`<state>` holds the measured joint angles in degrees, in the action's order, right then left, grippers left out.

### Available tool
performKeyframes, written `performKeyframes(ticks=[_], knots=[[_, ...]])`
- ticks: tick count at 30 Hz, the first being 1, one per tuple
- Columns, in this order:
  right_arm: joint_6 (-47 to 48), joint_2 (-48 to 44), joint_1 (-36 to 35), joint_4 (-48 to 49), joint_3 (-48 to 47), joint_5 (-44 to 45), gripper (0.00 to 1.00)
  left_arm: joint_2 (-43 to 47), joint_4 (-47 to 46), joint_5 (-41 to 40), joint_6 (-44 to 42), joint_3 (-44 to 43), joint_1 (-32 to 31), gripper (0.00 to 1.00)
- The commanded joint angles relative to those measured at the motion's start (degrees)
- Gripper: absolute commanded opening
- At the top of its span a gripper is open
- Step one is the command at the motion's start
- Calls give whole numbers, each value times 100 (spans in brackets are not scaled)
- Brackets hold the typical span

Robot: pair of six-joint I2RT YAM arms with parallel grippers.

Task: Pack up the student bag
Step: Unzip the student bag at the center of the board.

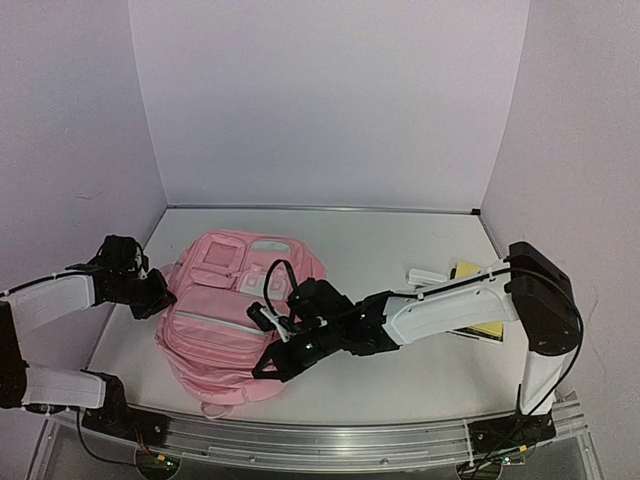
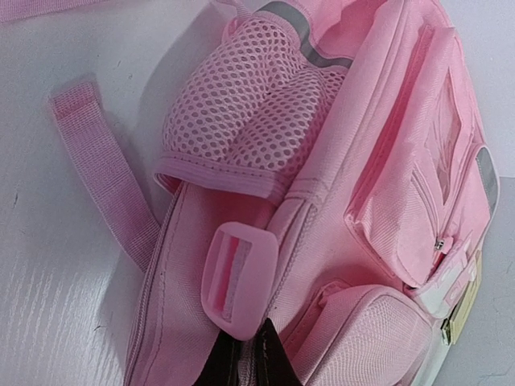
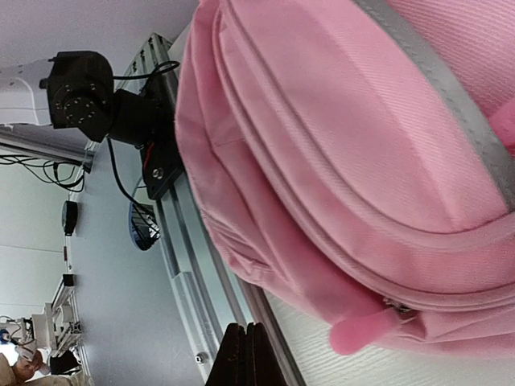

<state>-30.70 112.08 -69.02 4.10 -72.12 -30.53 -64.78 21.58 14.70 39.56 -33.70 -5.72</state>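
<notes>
Hidden/unclear: the right arm crosses the near right part of the soft pink fabric backpack (image 1: 215, 330) and covers most of a flat yellow item (image 1: 466, 270). A small white object (image 1: 425, 275) beside it is too small to identify. Both wrist views cut the backpack off.

Left hand (image 2: 256, 358): dark fingertips together against the backpack's side seam, just below a pink plastic buckle (image 2: 237, 273). Cannot tell whether fabric is pinched between them.

Right hand (image 3: 245, 354): fingers pressed together with nothing between them, beside the backpack's lower edge near a pink zip pull (image 3: 362, 331).

Surface/room: the backpack lies flat, front pockets up, left of centre on the white tabletop (image 1: 420, 375). Lilac walls (image 1: 330, 100) stand on three sides, and an aluminium rail (image 1: 330, 440) runs along the near edge.

Edges/room: the backpack's near end comes close to the rail, and its left side meets the left hand. The tabletop shows bare behind the backpack and between it and the white object.
</notes>
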Motion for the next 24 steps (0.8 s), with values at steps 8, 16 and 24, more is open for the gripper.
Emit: performKeyframes(ticks=[8,16,24], knots=[[-534,-116,-173,599,-186,849,1,210,-284,-126,195,-82,38,0],[-758,-473,-173,-983,-104,2426,45,283,-243,-33,80,-30,41,0],[-1010,-135,-329,-1130,-379,2444,47,349,-226,-23,69,19,38,0]])
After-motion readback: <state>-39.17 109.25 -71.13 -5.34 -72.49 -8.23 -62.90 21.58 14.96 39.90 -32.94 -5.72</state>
